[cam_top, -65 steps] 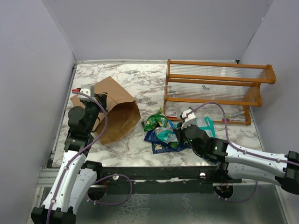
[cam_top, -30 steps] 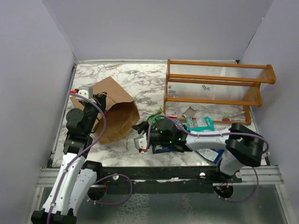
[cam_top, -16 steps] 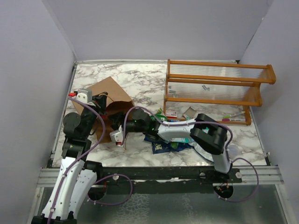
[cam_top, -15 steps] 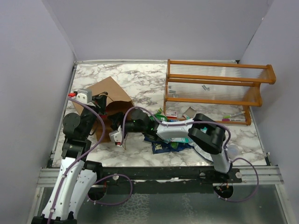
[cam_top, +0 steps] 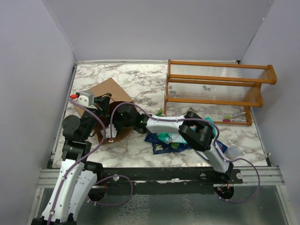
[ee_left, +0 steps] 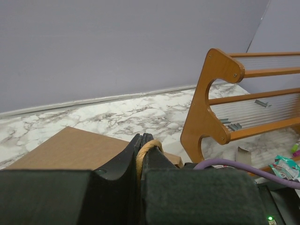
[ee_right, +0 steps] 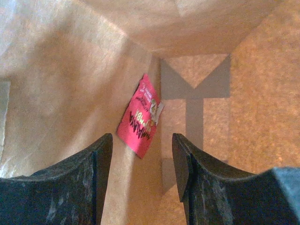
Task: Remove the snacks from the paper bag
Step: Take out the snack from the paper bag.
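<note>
- Our left claw (ee_left: 142, 143) pinches the paper bag's (cam_top: 107, 89) loop handle (ee_left: 147, 147).
- Our right claw (ee_right: 142, 145) sits inside the bag, fingers spread, a pink-red packet (ee_right: 140, 117) ahead.
- We see other snacks (cam_top: 164, 137) on the table (cam_top: 140, 79) beside the bag.

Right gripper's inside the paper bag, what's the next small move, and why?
Probably ease the right gripper forward over the pink-red packet and close on it. Its jaws stand open, the packet lies just ahead against the wall of the paper bag, ungrasped, and the left gripper is shut on the handle.
</note>
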Controlling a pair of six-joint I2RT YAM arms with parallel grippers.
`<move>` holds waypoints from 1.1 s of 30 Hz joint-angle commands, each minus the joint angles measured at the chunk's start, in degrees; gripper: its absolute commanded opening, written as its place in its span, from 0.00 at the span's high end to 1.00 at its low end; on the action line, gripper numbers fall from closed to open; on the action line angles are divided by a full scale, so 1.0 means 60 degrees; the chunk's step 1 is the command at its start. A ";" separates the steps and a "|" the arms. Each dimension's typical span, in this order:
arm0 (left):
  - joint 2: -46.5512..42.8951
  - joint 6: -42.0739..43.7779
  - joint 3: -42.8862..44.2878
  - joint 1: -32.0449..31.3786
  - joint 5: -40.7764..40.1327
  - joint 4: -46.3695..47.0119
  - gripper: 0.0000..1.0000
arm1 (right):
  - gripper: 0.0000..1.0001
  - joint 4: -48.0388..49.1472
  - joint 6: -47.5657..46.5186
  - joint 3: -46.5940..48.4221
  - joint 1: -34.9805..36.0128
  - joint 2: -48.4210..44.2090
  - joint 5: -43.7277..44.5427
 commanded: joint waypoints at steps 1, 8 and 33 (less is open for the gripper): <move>-0.0161 0.0075 -0.0051 -0.0065 0.0550 0.0484 1.00 | 0.46 -0.1311 -0.0601 0.0301 -0.0045 0.0378 0.0368; -0.0208 0.0061 -0.0077 -0.0094 0.0732 0.0568 1.00 | 0.45 -0.1058 -0.0251 0.0633 -0.0114 0.0854 0.0435; -0.0103 -0.0113 -0.0240 -0.0381 0.1942 0.1319 1.00 | 0.46 0.0419 -0.0812 0.1609 -0.0305 0.2563 0.1273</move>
